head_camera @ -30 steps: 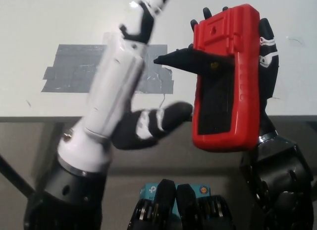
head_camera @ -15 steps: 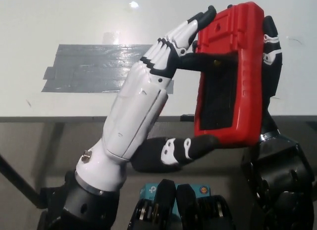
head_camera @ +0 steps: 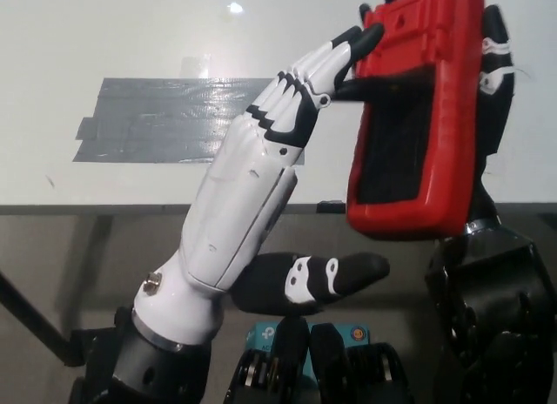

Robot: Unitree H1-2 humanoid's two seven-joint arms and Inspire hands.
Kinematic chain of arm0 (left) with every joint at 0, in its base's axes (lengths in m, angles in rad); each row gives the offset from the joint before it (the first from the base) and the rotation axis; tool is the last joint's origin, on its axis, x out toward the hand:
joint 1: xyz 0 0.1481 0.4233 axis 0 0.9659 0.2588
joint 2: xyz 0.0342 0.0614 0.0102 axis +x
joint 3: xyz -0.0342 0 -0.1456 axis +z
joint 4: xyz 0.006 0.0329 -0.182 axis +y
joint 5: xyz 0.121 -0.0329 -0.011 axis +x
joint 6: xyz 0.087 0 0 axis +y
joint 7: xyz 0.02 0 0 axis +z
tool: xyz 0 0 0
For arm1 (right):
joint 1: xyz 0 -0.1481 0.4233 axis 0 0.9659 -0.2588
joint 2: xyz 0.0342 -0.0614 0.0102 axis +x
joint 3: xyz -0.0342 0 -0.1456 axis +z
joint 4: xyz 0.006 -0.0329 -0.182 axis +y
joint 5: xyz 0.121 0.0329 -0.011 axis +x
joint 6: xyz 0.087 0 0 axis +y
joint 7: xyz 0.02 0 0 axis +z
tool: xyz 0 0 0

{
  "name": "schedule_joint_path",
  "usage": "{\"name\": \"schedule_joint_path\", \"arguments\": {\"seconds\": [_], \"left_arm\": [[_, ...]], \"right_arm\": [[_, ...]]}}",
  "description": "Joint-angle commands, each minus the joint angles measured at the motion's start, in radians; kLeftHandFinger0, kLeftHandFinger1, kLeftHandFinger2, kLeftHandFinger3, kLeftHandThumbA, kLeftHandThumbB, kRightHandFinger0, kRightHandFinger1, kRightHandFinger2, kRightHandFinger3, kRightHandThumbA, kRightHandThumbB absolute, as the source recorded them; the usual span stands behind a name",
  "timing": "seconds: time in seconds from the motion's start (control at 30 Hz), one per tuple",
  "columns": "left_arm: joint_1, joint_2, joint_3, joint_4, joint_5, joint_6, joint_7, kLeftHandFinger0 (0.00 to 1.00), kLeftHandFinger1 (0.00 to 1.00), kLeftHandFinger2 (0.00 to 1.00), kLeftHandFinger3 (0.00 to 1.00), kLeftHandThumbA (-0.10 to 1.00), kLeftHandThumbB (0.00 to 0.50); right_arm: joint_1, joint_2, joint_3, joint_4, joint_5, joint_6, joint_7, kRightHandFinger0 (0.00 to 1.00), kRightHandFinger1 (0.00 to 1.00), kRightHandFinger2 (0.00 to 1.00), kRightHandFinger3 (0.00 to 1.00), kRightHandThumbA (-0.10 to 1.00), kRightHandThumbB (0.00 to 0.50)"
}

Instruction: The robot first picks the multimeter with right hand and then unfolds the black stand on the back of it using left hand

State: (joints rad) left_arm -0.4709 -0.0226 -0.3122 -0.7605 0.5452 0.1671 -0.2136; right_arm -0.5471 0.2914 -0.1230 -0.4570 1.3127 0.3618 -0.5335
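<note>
Your right hand (head_camera: 487, 90) grips the red multimeter (head_camera: 416, 117) aloft over the table's (head_camera: 104, 38) near edge; open left hand (head_camera: 261, 173) fingertips touch its black stand (head_camera: 383, 89). Push hard and it'll probably twist loose.

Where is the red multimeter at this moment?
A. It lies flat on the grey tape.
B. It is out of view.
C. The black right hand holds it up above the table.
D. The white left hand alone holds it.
C: the right hand grips the multimeter from behind, while the left hand only reaches its fingertips to the stand.
</note>
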Motion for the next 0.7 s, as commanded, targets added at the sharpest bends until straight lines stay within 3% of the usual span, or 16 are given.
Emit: {"name": "schedule_joint_path", "arguments": {"seconds": [0.0,0.1,0.23,0.43,0.53,0.67], "left_arm": [[0.013,-0.02,-0.006,-0.007,0.026,-0.051,0.012,1.0,1.0,1.0,1.0,1.0,0.215],[0.025,-0.028,-0.007,-0.001,0.038,-0.066,0.014,1.0,1.0,1.0,1.0,1.0,0.217],[0.042,-0.034,-0.009,0.001,0.038,-0.07,0.005,1.0,1.0,1.0,1.0,1.0,0.213],[0.059,-0.031,-0.008,0.01,0.053,-0.094,0.005,1.0,1.0,1.0,1.0,1.0,0.206],[0.067,-0.032,-0.008,0.017,0.054,-0.114,0.013,1.0,1.0,1.0,1.0,1.0,0.196],[0.082,-0.04,-0.016,0.027,0.063,-0.131,0.019,1.0,1.0,1.0,1.0,1.0,0.198]], "right_arm": [[-0.102,0.07,-0.014,-0.062,-0.026,-0.094,-0.094,0.0,0.31,0.75,1.0,-0.1,0.123],[-0.135,0.087,-0.029,-0.054,-0.022,-0.132,-0.122,0.0,0.3,0.72,1.0,-0.1,0.102],[-0.169,0.089,-0.036,-0.043,0.015,-0.187,-0.135,0.0,0.37,0.76,1.0,-0.1,0.052],[-0.207,0.089,-0.041,-0.025,0.004,-0.238,-0.16,0.0,0.41,0.76,1.0,-0.1,0.038],[-0.219,0.089,-0.03,-0.021,-0.031,-0.257,-0.196,0.0,0.42,0.76,1.0,-0.1,0.058],[-0.231,0.089,-0.024,-0.012,-0.047,-0.275,-0.202,0.0,0.42,0.75,1.0,-0.1,0.027]]}}
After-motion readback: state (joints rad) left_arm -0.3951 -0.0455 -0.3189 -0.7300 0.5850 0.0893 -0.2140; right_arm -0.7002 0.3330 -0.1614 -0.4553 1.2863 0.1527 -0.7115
